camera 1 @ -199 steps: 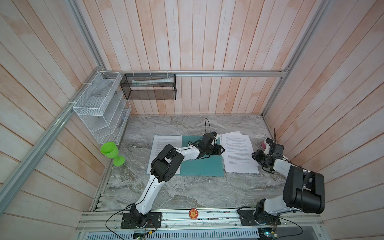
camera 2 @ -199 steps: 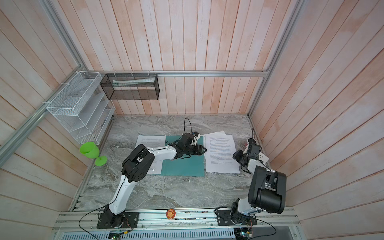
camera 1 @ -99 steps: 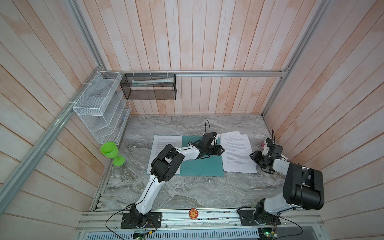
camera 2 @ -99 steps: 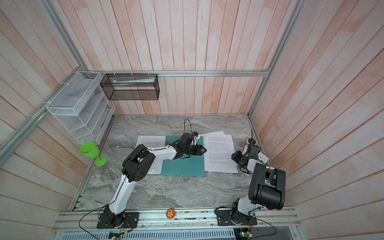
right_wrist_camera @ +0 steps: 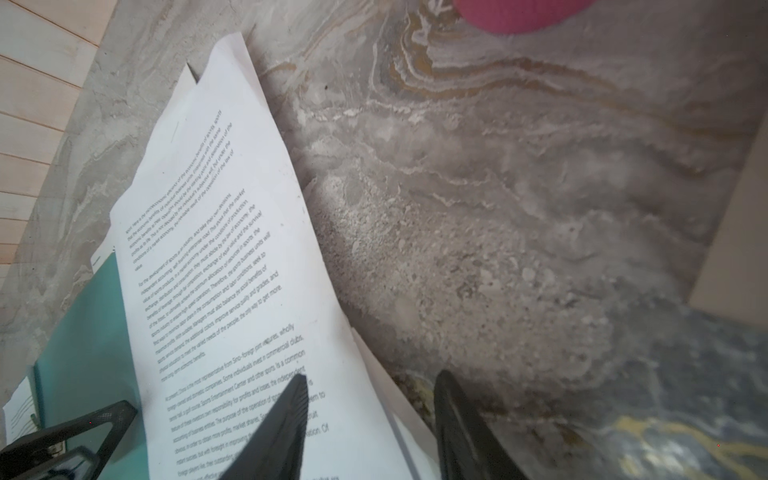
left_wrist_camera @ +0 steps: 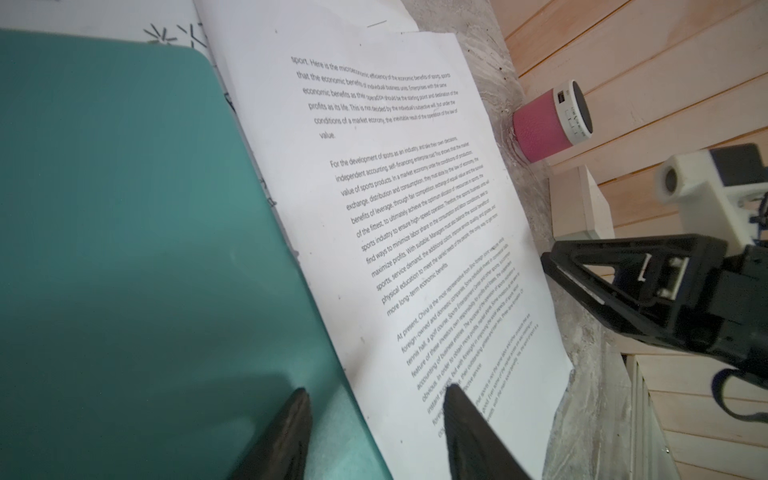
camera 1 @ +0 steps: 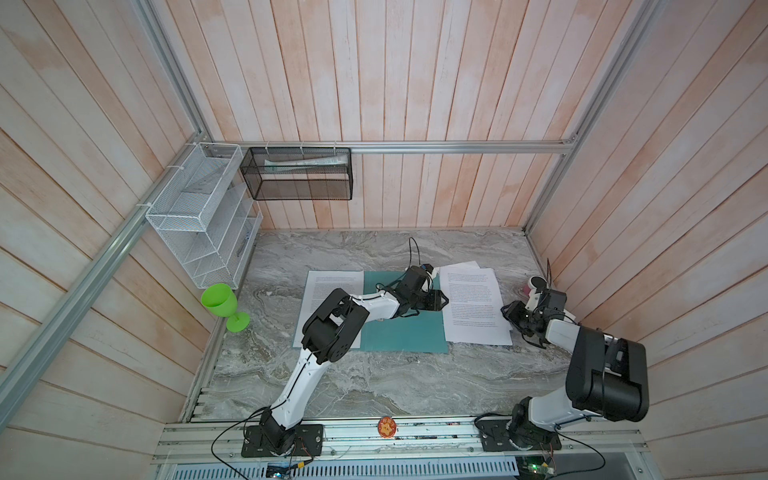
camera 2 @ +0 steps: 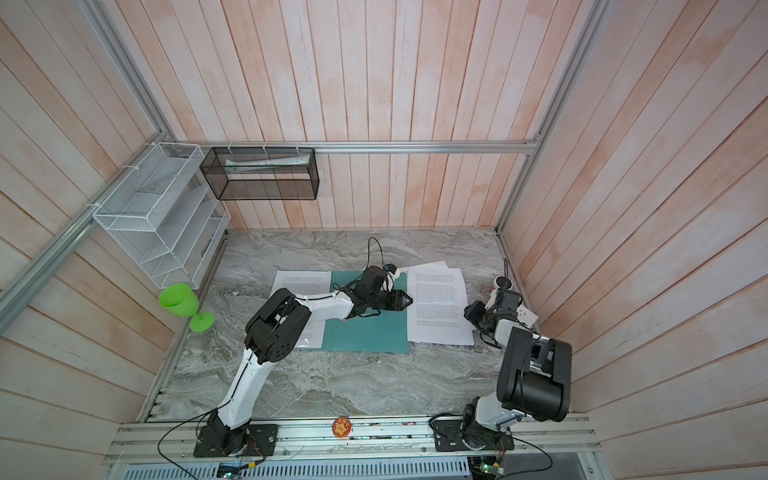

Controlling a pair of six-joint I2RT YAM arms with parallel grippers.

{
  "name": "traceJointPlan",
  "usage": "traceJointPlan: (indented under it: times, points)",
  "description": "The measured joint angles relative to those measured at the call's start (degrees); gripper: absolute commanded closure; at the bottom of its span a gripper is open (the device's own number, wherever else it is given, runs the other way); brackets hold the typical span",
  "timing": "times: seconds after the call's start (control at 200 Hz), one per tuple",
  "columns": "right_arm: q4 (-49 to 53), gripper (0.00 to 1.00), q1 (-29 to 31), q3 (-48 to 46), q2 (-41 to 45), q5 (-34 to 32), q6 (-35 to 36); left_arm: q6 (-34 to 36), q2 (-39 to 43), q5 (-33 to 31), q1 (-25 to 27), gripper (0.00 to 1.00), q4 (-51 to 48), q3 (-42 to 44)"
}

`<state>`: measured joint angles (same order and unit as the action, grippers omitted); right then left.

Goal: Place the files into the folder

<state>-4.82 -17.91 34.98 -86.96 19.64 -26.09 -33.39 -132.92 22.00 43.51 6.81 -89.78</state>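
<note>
Straddling the stack's outer edge, the right fingers (right_wrist_camera: 282, 428) stand apart and hold nothing. One is over the top printed sheet, its partner over bare desk (right_wrist_camera: 540, 208). The left fingers (left_wrist_camera: 286, 436) are parted and empty too, one above the folder (left_wrist_camera: 124, 208), the other above the files (left_wrist_camera: 415, 208) where they lap over the teal edge.

In both top views the files sit at the folder's 3 o'clock, fanned and uneven. A lone sheet (camera 1: 328, 299) lies at its 9 o'clock.

Here's the danger as I read it. A pinch from the right could lift only the top page and leave the rest. A sideways shove could buckle the paper or spread the fan wider. I can't tell whether the teal face is cover or inside, so pages may just ride over it.

Watch the pink cylinder (left_wrist_camera: 540, 129) at the stack's 2 o'clock, just beside the right wrist. A swing there could knock it over. A pale block (left_wrist_camera: 582, 203) by the wall crowds that side too.

Farther out, the green goblet (camera 1: 220, 301) stands at 9 o'clock. The white wire rack (camera 1: 199, 216) hangs at 10 and the black mesh basket (camera 1: 299, 174) at 11, all well clear.
</note>
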Motion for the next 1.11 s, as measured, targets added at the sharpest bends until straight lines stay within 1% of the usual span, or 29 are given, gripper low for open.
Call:
traceJointPlan:
  times: [0.085,0.18,0.32,0.53,0.69,0.855,1.105]
  points:
    - [-0.6,0.53,0.0,1.2,-1.6,0.9,-0.5,-0.1,-0.2,0.1,0.0,0.46,0.3,0.0]
    - [-2.2,0.55,0.0,3.4,-5.6,2.4,-1.2,-0.3,-0.5,0.4,-0.2,0.46,1.0,0.0]
    - [-7.0,0.56,-0.1,6.7,-11.2,6.9,-2.6,-0.3,-0.6,0.7,-0.5,0.46,1.4,0.0]
    - [-13.0,0.60,-0.1,6.9,-14.7,12.9,-5.2,-0.3,-0.6,0.7,-1.3,0.46,1.4,0.0]
    - [-15.6,0.61,-0.2,5.7,-15.1,15.4,-6.9,-0.3,-0.7,1.1,-1.7,0.46,1.6,0.0]
    - [-15.0,0.61,0.3,5.7,-14.4,15.3,-6.8,-0.3,-0.7,1.5,-1.8,0.46,1.6,0.0]
    - [-12.3,0.61,2.8,5.9,-11.0,14.8,-5.7,-0.6,-0.7,1.6,-1.8,0.46,1.7,0.0]
